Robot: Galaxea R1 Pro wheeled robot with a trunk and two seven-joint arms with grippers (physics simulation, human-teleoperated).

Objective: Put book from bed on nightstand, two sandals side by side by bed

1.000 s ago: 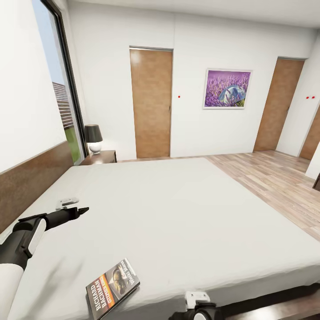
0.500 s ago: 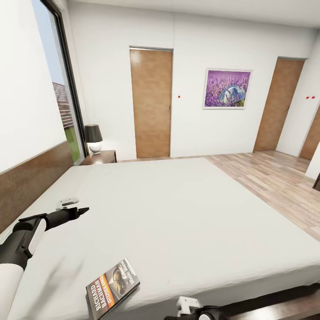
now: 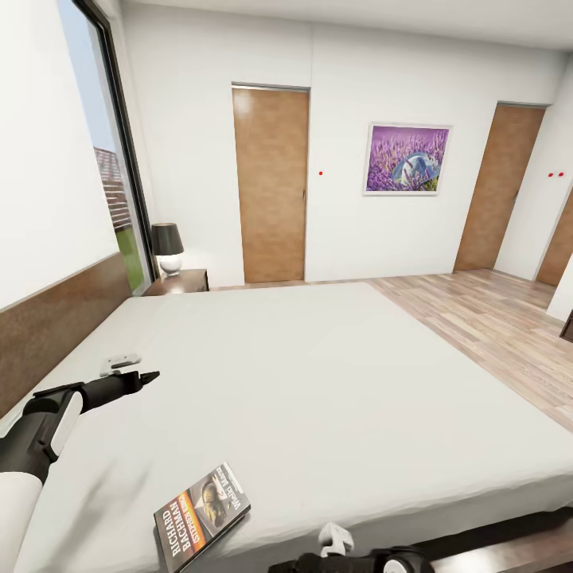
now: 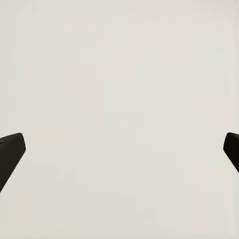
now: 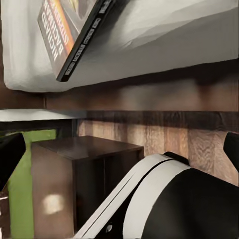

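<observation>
One second on, our right pincer (image 3: 290,567) has slid leftward along the near side of the bed (image 3: 334,382), closing on the book (image 3: 201,515), which lies flat at the mattress edge just beside it; both pincers' jaws stand apart, the left pincer (image 3: 147,376) hovering empty.

A pale grey-white cloth mattress (image 3: 318,382) looks smooth and matt. On it lies a thin paperback book (image 3: 200,513) with a glossy printed cover. The headboard (image 3: 56,326) shows dark brown grained wood; the plank floor (image 3: 485,318) is light, faintly shiny wood. The doors (image 3: 270,183) are matt brown wood.
</observation>
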